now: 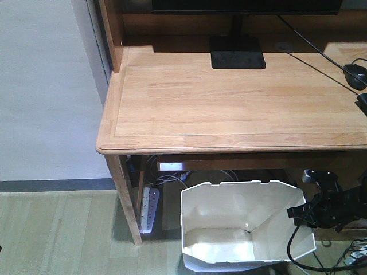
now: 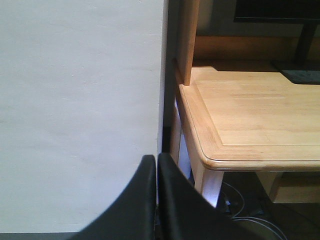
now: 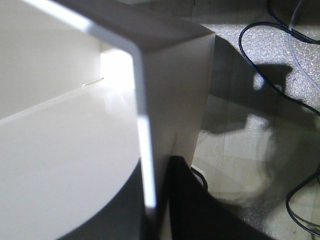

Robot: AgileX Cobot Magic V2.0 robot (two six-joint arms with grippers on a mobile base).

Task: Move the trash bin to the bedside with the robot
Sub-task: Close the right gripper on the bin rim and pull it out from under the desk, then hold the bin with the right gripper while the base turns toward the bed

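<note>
The trash bin (image 1: 229, 229), white with a faceted rim and pale inside, hangs from my right gripper, off the floor in front of the desk. My right gripper (image 1: 295, 213) is at the bin's right rim, a black cable looping below it. In the right wrist view the bin wall (image 3: 60, 140) runs between the jaws, one dark finger inside and the other finger (image 3: 200, 210) outside, so my right gripper (image 3: 155, 172) is shut on the rim. My left gripper (image 2: 156, 161) is shut on nothing, facing a white wall beside the desk corner. The bedside is out of view.
A light wooden desk (image 1: 229, 97) carries a monitor stand (image 1: 237, 59) and a mouse (image 1: 355, 74). Its left leg (image 1: 123, 195) and a white power strip (image 1: 149, 209) stand left of the bin. Cables (image 3: 280, 45) lie on the floor at right. A white wall (image 1: 46, 86) is at left.
</note>
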